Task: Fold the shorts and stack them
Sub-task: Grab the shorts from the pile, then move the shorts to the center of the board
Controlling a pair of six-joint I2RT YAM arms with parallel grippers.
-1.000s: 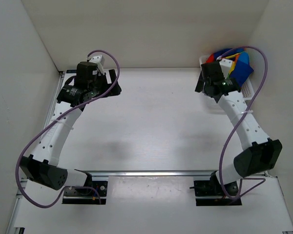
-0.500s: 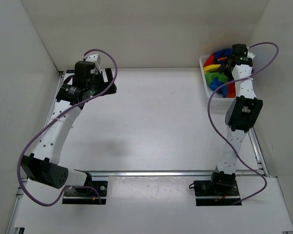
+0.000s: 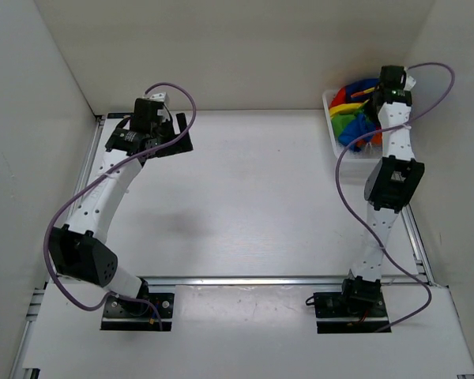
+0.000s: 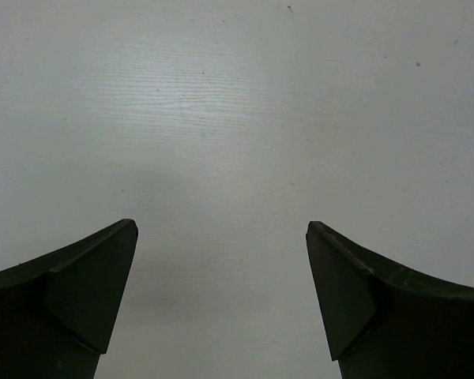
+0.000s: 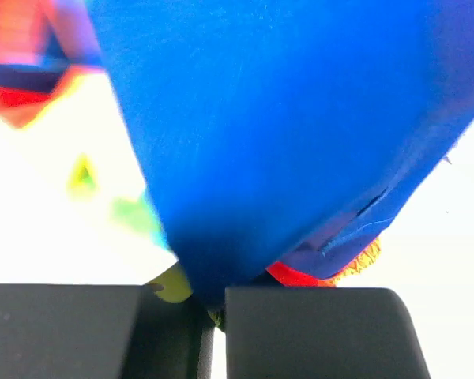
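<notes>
The shorts (image 3: pixel 354 117) lie bunched in a white mesh basket (image 3: pixel 329 105) at the far right, showing blue, green, yellow and red. My right arm stretches out over the basket, and its gripper (image 5: pixel 213 298) is shut on a blue fold of the shorts (image 5: pixel 284 118), with red and yellow edges beside the fingers. The fingertips are hidden in the top view. My left gripper (image 3: pixel 172 136) hovers at the far left of the table, open, with only bare table between its fingers (image 4: pixel 91 280).
White walls close in the table (image 3: pixel 245 197) at the back and on both sides. A metal rail (image 3: pixel 245 279) runs across the near edge between the two arm bases. The basket stands against the back right corner.
My right arm has swung out and straightened over the basket, and its jaws have shut on the shorts. The left arm shifted slightly toward the back.
</notes>
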